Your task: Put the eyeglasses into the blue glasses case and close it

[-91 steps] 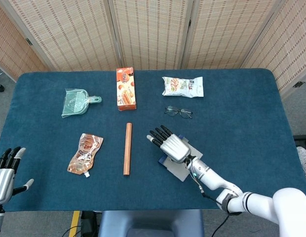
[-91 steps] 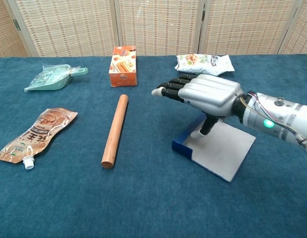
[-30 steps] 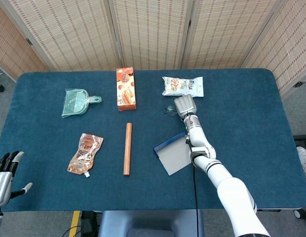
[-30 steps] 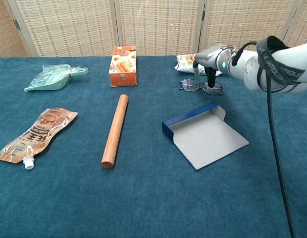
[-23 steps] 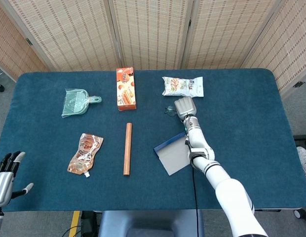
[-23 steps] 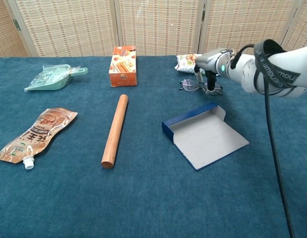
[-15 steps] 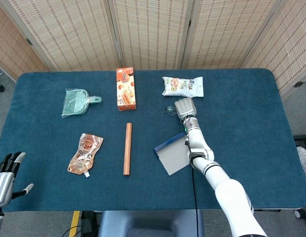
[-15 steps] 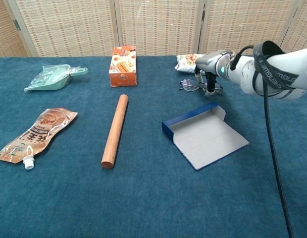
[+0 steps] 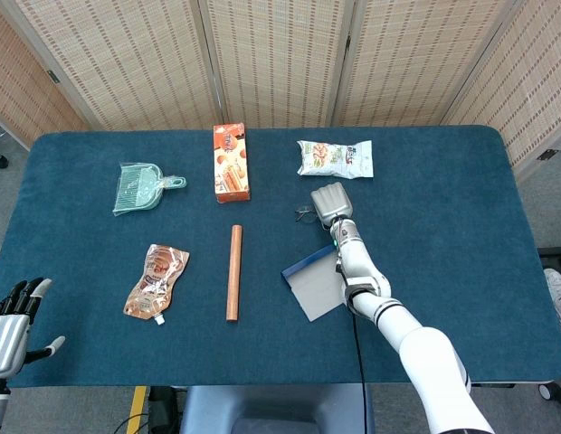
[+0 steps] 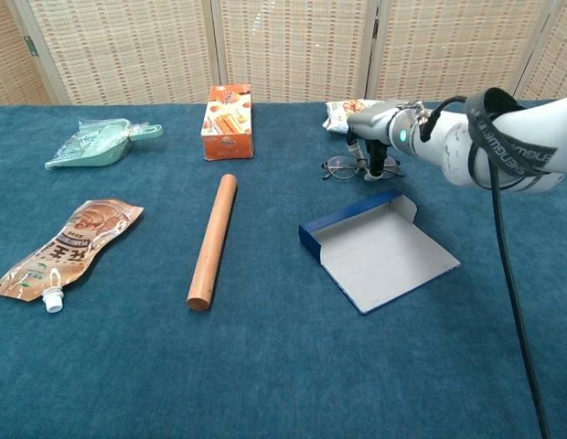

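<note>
Right hand (image 10: pixel 377 128) over the eyeglasses (image 10: pixel 347 166), seemingly pinching them, beside open blue glasses case (image 10: pixel 379 250).

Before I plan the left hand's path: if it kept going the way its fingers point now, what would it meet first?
The left hand sits at the near left table corner, fingers pointing away from the robot. That line looks free; the brown spout pouch and green dustpan lie further right, though depth is unclear.

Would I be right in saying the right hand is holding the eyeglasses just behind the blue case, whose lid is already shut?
Not quite: the blue glasses case lies open, its grey inside showing in the chest view. The rest holds: the right hand has the eyeglasses just behind it.
</note>
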`<act>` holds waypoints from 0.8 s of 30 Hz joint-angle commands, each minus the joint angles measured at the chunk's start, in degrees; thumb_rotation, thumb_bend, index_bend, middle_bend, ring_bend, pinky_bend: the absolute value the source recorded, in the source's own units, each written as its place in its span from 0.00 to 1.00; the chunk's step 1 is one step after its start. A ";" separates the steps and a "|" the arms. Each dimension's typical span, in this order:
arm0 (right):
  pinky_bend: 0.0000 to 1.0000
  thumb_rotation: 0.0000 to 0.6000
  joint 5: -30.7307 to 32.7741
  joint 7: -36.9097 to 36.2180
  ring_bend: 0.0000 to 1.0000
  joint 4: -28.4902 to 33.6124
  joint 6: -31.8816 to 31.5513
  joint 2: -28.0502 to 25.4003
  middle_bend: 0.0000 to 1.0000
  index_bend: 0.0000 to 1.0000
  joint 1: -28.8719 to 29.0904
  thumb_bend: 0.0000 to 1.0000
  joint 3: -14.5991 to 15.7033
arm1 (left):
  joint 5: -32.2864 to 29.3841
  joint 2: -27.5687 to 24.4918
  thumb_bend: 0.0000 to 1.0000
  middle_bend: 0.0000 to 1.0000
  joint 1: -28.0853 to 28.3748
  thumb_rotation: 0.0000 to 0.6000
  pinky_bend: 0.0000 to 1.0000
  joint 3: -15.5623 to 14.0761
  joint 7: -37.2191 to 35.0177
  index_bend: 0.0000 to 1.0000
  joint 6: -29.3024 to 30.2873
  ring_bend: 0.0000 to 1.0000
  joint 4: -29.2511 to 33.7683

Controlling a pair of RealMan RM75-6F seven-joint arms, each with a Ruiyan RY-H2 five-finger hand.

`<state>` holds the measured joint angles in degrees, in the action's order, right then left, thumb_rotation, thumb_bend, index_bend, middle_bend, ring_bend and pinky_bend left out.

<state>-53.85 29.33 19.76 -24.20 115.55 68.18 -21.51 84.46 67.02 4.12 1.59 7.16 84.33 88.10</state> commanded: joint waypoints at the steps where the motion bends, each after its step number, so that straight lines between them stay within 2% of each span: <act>1: 0.86 1.00 -0.72 -0.84 1.00 0.60 -0.54 -0.43 0.86 0.51 -0.35 0.31 0.45 | 0.11 0.07 0.19 0.12 0.04 1.00 0.26 -0.05 -0.05 0.12 0.00 0.10 0.06; 9: 0.86 1.00 -2.46 -3.09 1.00 1.35 -1.28 -0.81 0.87 0.55 -0.95 0.40 1.43 | 0.01 0.16 0.19 0.12 -0.01 1.00 0.26 -0.11 -0.31 0.12 -0.08 0.10 -0.18; 18: 0.86 1.00 -4.14 -4.89 1.00 1.75 -2.25 -0.76 0.88 0.61 -1.20 0.45 2.23 | 0.09 0.24 0.19 0.12 -0.09 1.00 0.26 -0.15 -0.65 0.12 0.06 0.10 -0.45; 24: 0.86 1.00 -6.61 -8.34 1.00 6.35 -4.67 -3.57 0.87 0.63 -2.51 0.51 2.97 | 0.21 0.17 0.19 0.12 -0.25 1.00 0.26 -0.11 -1.02 0.12 0.46 0.10 -0.51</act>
<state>-59.47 22.23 24.33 -27.75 113.25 66.26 -18.85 84.66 67.19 3.87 1.49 6.14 84.79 87.58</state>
